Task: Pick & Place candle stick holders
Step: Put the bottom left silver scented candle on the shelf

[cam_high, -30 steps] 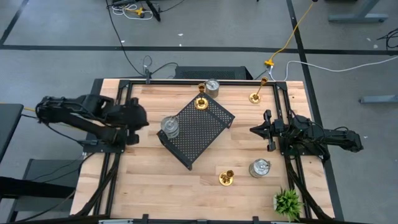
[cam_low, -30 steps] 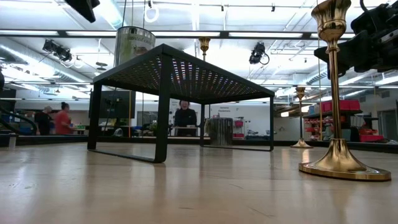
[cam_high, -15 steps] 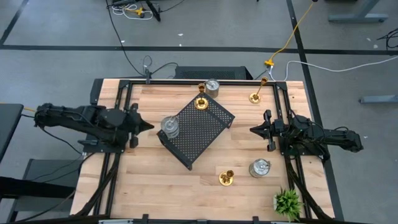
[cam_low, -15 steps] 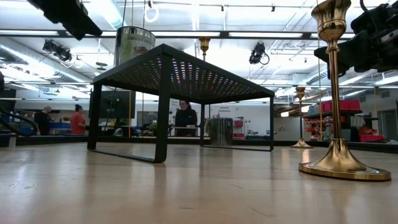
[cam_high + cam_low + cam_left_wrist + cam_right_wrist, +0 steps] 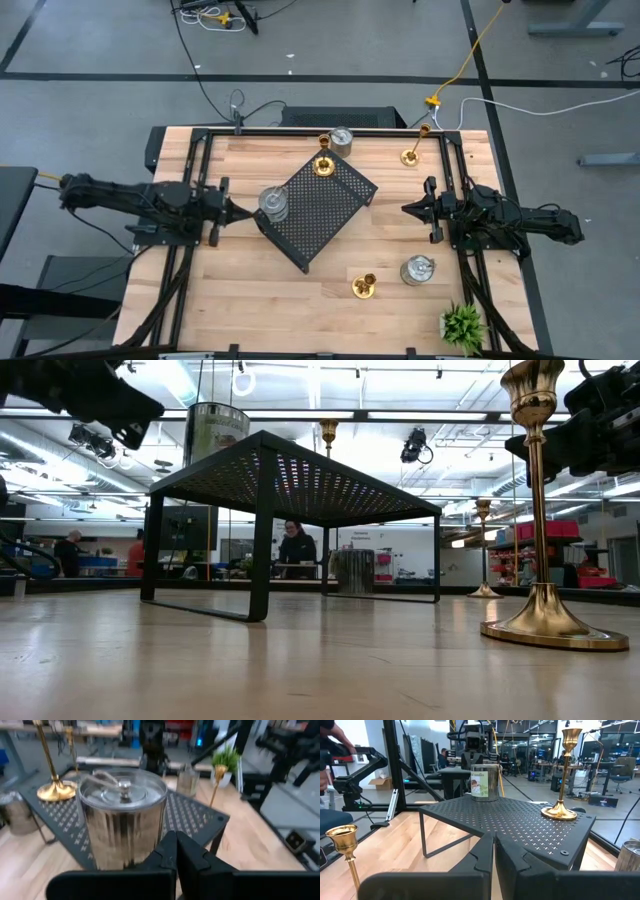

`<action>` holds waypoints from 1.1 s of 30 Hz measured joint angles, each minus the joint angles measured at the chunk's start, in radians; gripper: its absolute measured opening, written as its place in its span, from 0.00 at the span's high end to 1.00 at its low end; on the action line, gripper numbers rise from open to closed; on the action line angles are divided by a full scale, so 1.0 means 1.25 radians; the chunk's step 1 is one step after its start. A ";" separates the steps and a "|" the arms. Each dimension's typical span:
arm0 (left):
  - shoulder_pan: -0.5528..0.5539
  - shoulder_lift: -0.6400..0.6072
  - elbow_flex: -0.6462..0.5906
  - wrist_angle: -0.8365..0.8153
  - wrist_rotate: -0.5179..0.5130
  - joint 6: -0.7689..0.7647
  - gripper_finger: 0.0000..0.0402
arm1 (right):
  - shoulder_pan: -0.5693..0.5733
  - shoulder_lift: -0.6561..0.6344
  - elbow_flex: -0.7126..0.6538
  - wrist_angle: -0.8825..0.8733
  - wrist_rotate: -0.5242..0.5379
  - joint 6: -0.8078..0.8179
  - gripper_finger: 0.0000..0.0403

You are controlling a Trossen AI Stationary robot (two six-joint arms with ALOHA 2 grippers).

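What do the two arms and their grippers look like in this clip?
Both arms are black throughout, built of chunky jointed segments with no visible markings. The left gripper and right gripper each end in two dark fingers tapering to a narrow point, set on a wide black crossbar. Black cables show on both arms.

My high camera looks straight down on the whole counter [image 5: 250,290]. The low one sits at counter height, looking level across into the room. Each wrist camera looks forward past its own fingers, from opposite sides. All four share the black perforated tray [image 5: 322,212]; my left wrist sits very near the silver holder [image 5: 122,815] on it.
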 joint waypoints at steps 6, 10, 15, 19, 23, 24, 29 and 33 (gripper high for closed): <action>0.000 -0.028 -0.100 0.171 -0.001 0.030 0.99 | 0.000 0.000 0.000 0.000 0.000 0.000 0.94; 0.000 -0.062 -0.155 0.235 -0.002 0.029 0.99 | 0.000 0.000 0.000 0.000 0.000 0.000 0.94; 0.000 -0.131 -0.205 0.258 -0.003 0.031 0.99 | 0.000 0.000 0.000 0.000 0.000 0.000 0.94; 0.000 -0.168 -0.221 0.257 -0.012 0.029 0.99 | 0.000 0.000 0.000 0.000 0.000 0.000 0.94; 0.000 -0.197 -0.221 0.256 -0.030 0.067 0.98 | 0.000 0.000 0.000 0.000 0.000 0.000 0.94; 0.000 -0.207 -0.221 0.254 -0.032 0.075 0.98 | 0.000 0.000 0.000 0.000 0.000 0.000 0.94; 0.000 -0.254 -0.221 0.206 -0.037 0.074 0.99 | 0.000 0.000 0.000 0.000 0.000 0.000 0.94; 0.000 -0.286 -0.221 0.149 -0.039 0.075 0.98 | 0.000 0.000 0.000 0.000 0.000 0.000 0.94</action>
